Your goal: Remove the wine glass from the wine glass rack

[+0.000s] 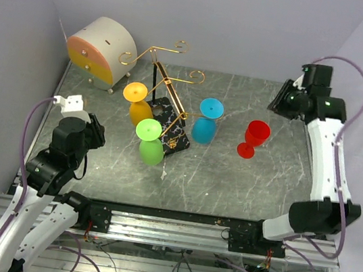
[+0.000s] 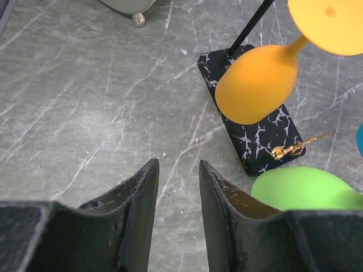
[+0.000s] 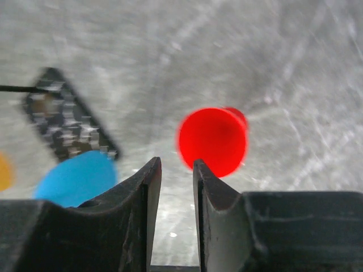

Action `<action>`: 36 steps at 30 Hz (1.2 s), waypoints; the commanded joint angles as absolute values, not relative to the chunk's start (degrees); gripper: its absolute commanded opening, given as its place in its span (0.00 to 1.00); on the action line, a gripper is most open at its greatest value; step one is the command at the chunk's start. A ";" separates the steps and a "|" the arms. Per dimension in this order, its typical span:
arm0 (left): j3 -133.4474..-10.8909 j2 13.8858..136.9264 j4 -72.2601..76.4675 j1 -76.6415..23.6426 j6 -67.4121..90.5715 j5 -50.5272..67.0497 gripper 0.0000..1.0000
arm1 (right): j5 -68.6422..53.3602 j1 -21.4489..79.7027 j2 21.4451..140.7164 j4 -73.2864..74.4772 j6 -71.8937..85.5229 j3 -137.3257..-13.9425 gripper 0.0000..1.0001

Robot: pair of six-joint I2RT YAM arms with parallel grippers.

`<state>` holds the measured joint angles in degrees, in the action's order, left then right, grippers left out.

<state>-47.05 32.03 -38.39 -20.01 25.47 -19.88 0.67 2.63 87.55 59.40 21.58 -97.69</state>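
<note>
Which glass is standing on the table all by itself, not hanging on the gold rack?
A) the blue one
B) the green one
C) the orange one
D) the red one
D: the red glass stands upright on the table, away from the rack, while the orange glass, green glass and blue glass hang upside down from it.

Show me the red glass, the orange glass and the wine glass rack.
red glass (image 1: 258,132): top external view, on its bowl.
orange glass (image 2: 256,85): left wrist view, on its hanging bowl.
wine glass rack (image 2: 266,141): left wrist view, on its black marble base.
</note>
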 commanded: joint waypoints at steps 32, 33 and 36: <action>-46.74 31.21 -36.81 -19.78 25.59 -21.97 0.44 | -24.79 17.46 78.92 43.89 33.53 -90.26 0.34; -46.71 31.20 -36.82 -19.78 25.63 -21.97 0.44 | -24.83 17.45 79.07 43.84 33.45 -90.13 0.34; -46.74 31.12 -36.89 -19.78 25.65 -22.07 0.44 | -25.15 17.45 79.44 43.07 33.50 -89.55 0.34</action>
<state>-47.05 31.33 -38.39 -20.01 25.50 -20.82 -26.50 17.12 78.70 43.53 34.37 -89.34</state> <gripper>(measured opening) 0.444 0.339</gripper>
